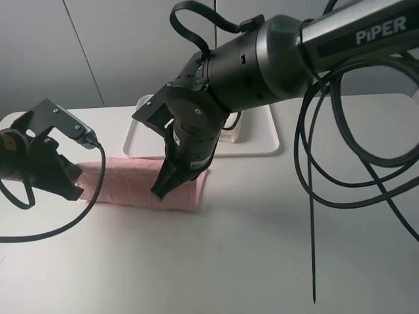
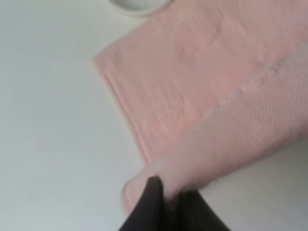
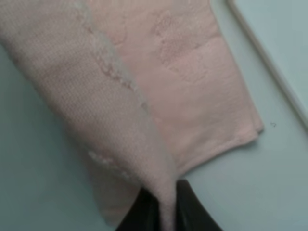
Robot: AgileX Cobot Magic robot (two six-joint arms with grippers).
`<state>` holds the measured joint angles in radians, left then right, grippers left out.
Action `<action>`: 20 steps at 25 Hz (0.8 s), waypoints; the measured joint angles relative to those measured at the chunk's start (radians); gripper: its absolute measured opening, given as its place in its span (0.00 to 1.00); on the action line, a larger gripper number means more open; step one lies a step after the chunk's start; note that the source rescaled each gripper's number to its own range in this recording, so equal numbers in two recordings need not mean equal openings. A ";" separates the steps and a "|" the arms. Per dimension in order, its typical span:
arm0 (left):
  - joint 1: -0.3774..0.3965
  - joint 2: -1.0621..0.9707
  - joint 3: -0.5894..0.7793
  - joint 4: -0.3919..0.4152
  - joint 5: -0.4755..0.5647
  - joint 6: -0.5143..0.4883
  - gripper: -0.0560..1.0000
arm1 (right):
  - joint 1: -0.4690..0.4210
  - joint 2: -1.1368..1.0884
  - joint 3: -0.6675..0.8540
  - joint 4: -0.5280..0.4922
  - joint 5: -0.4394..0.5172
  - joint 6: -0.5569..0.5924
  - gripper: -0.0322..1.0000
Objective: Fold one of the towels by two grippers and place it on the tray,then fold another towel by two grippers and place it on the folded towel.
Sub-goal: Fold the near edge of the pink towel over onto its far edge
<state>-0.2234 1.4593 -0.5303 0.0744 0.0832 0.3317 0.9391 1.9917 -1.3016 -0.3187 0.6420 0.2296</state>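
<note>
The pale pink towel [image 1: 134,183] lies on the table in front of the tray [image 1: 262,140], with its near edge lifted and doubling over. My left gripper [image 1: 76,190] is shut on the towel's left corner; the left wrist view shows its fingers [image 2: 153,204] pinching pink towel [image 2: 192,86]. My right gripper [image 1: 160,190] is shut on the lifted edge further right, and its fingers [image 3: 144,211] clamp a raised flap of pink towel [image 3: 183,82]. The cream towel [image 1: 231,134] rests on the tray, mostly hidden behind my right arm.
The white tray's rim [image 3: 269,62] runs close beside the pink towel's far end. Black cables [image 1: 314,196] hang from the right arm over the table's right half. White tabletop [image 1: 249,248] lies in front of the towel.
</note>
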 joint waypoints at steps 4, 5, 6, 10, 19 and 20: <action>0.003 0.002 0.000 0.000 -0.059 -0.006 0.12 | -0.013 0.010 0.000 -0.045 -0.021 0.083 0.04; 0.003 0.004 0.000 0.000 -0.073 -0.006 0.16 | -0.018 0.013 0.000 -0.054 -0.026 0.103 0.04; 0.003 0.013 0.000 0.000 -0.083 -0.008 0.21 | -0.023 0.015 0.000 -0.058 -0.032 0.119 0.04; 0.003 0.071 0.000 0.000 -0.136 -0.011 0.43 | -0.049 0.044 0.000 -0.081 -0.043 0.205 0.04; 0.021 0.119 0.000 -0.039 -0.238 -0.033 0.60 | -0.061 0.080 0.000 -0.253 -0.089 0.474 0.51; 0.028 0.119 0.000 -0.061 -0.238 -0.033 0.65 | -0.061 0.080 0.000 -0.273 -0.087 0.508 0.62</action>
<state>-0.1956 1.5787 -0.5303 0.0136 -0.1545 0.2984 0.8782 2.0713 -1.3016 -0.5921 0.5553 0.7371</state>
